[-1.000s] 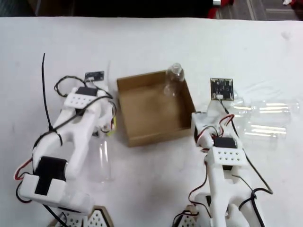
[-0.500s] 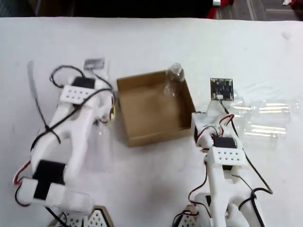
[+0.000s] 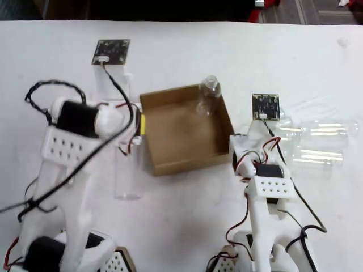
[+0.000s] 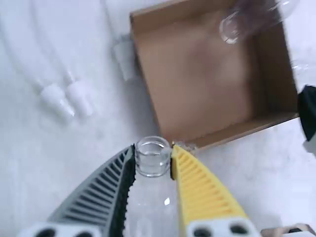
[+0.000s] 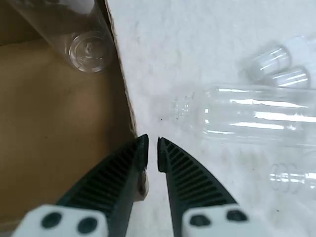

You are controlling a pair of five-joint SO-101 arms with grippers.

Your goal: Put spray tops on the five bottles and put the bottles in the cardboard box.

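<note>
Clear bottle [image 4: 152, 163] sits clamped inside left end effector [image 4: 153, 149].

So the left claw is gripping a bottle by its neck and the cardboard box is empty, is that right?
Not quite. The cardboard box is not empty: a clear bottle leans in one corner, as the left wrist view shows. The left claw does grip a bottle by its neck.

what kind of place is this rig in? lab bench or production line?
Probably a lab or hobby workbench, not a line: two small arms with exposed wiring on a white-covered table, a loose cardboard box, and clear bottles lying about, one bottle in the left end effector.
</note>
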